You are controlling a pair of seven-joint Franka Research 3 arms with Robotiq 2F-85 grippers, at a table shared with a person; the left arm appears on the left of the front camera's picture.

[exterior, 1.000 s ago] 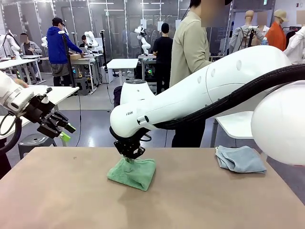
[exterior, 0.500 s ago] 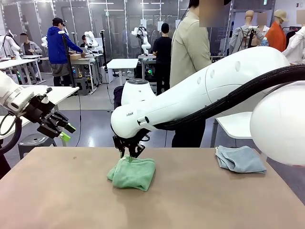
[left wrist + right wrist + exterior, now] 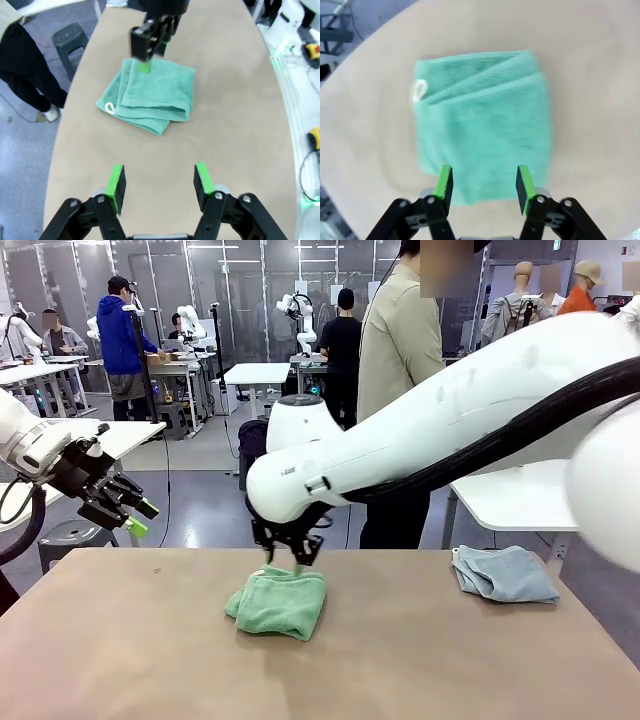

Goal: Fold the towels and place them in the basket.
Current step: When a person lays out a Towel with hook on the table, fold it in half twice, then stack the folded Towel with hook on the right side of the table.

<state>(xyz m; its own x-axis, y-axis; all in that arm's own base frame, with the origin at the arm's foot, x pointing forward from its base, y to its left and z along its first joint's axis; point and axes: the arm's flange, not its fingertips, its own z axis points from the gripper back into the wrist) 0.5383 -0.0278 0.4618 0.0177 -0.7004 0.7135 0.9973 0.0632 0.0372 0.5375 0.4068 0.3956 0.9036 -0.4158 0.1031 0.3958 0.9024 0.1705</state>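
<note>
A folded mint green towel (image 3: pixel 278 602) (image 3: pixel 150 95) (image 3: pixel 482 117) with a small white loop tag lies on the table's far middle. Just above its far edge hangs my right gripper (image 3: pixel 285 562) (image 3: pixel 151 46) (image 3: pixel 483 184), open, with nothing between its fingers. A crumpled light blue-grey towel (image 3: pixel 503 573) lies at the far right of the table. My left gripper (image 3: pixel 138 517) (image 3: pixel 159 183) is raised off the table's left side, open and empty, looking down at the green towel. The basket is out of view.
A person (image 3: pixel 400 390) in a beige shirt stands behind the table's far edge. The tan tabletop (image 3: pixel 320 670) is bare in front. A white side table (image 3: pixel 515 498) stands behind at the right.
My right gripper has let go of the green towel and risen slightly. The towel has settled flat in its folded shape. The left arm has not moved.
</note>
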